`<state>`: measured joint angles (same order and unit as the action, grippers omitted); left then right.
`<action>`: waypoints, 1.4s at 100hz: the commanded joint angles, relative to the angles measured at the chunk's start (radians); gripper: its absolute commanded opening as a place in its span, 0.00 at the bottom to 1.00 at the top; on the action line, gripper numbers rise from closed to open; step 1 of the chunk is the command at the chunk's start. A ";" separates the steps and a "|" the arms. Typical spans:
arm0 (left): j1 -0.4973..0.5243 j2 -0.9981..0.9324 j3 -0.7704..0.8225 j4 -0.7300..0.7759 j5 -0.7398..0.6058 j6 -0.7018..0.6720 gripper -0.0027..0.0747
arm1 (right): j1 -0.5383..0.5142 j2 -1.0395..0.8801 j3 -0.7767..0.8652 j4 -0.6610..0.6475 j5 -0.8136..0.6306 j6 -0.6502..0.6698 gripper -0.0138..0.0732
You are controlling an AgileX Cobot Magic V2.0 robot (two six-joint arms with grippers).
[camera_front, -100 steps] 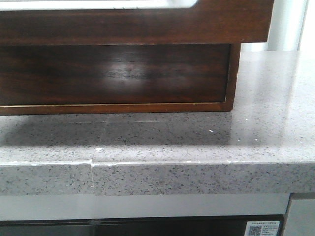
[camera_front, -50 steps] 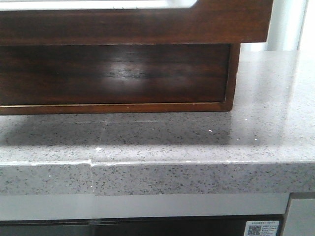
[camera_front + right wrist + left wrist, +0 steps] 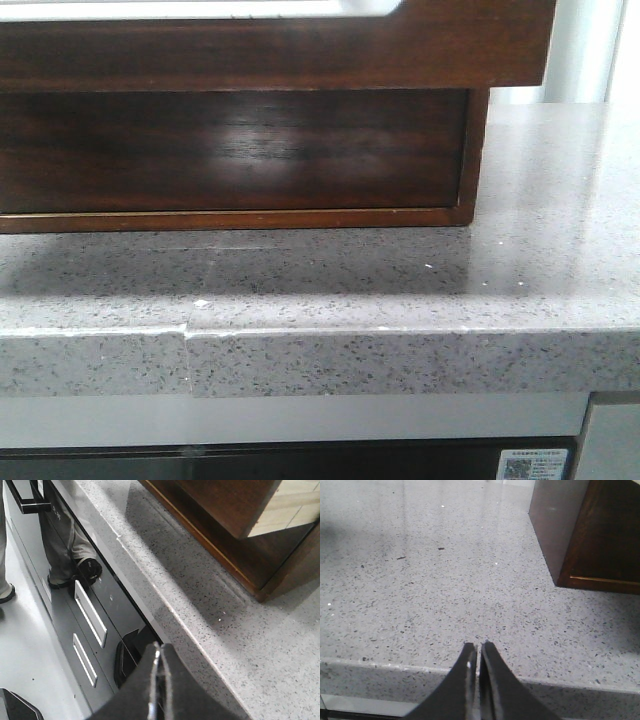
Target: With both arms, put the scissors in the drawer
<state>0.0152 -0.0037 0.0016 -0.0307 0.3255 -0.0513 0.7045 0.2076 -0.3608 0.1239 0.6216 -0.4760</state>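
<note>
Both tools — left (image 3: 476,652), right (image 3: 157,652) — closed, empty; drawer (image 3: 270,45) well apart.

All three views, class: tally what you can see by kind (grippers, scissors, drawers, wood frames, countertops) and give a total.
grippers: 2, the left gripper and the right gripper, both shut and empty
scissors: 0 in view
drawer: 1
wood frame: 1
countertop: 1
Total: 5
</note>
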 commanded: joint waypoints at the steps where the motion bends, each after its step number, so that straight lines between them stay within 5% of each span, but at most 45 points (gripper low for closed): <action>1: 0.000 -0.029 0.020 -0.015 -0.057 0.003 0.01 | 0.000 0.009 -0.028 0.006 -0.069 -0.003 0.11; 70: 0.000 -0.029 0.020 -0.015 -0.057 0.003 0.01 | 0.000 0.009 -0.028 0.006 -0.077 -0.003 0.11; 95: 0.000 -0.029 0.020 -0.015 -0.057 0.003 0.01 | -0.032 0.009 -0.028 -0.016 -0.306 -0.003 0.11; 123: 0.000 -0.029 0.020 -0.015 -0.057 0.003 0.01 | -0.177 0.009 0.066 -0.036 -0.763 0.010 0.11; 140: 0.000 -0.029 0.020 -0.015 -0.057 0.003 0.01 | -0.313 0.009 0.092 -0.221 -0.786 0.328 0.11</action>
<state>0.0152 -0.0037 0.0016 -0.0323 0.3255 -0.0498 0.4562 0.2076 -0.2531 0.0165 -0.0610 -0.3154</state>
